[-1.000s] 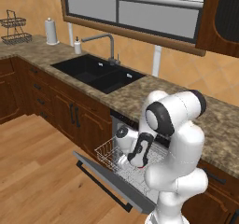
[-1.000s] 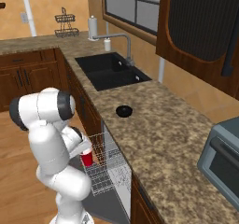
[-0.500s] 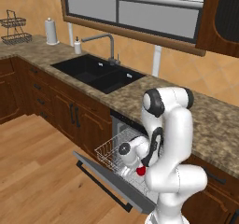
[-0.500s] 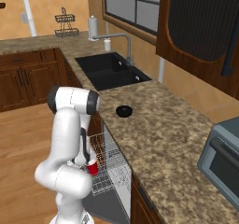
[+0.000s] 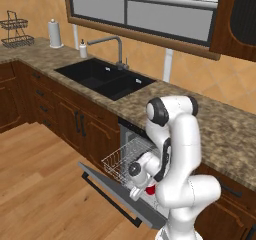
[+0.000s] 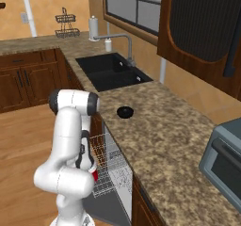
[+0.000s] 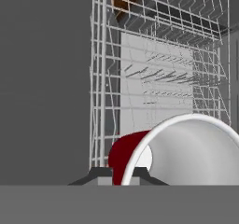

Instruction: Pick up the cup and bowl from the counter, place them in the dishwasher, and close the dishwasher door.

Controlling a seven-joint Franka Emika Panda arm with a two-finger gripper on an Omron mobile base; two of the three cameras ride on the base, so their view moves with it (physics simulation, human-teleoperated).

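My gripper (image 5: pixel 144 186) is down low over the open dishwasher, shut on the red cup (image 5: pixel 150 189). In the hand view the cup (image 7: pixel 127 154) is tilted, with its white rim and white inside turned toward the camera, and the gripper (image 7: pixel 119 176) holds it by the red wall. Just beyond it is the white wire rack (image 7: pixel 154 69). The rack (image 5: pixel 124 159) is pulled out over the dishwasher door (image 5: pixel 106 185), which lies open and flat. A sliver of the cup (image 6: pixel 95 175) shows beside the arm. The black bowl (image 6: pixel 125 111) sits on the granite counter (image 6: pixel 164 140), apart from the gripper.
A double black sink (image 5: pixel 105 78) with a faucet is set in the counter to the left. A grey toaster oven (image 6: pixel 225 161) stands at the right end. The wooden cabinets (image 5: pixel 65 116) flank the dishwasher, and the door's dark bar handle (image 5: pixel 111 201) juts over the wood floor.
The arm has folded down and swung the cup lower and further in toward the rack. The bowl and the door have not moved.
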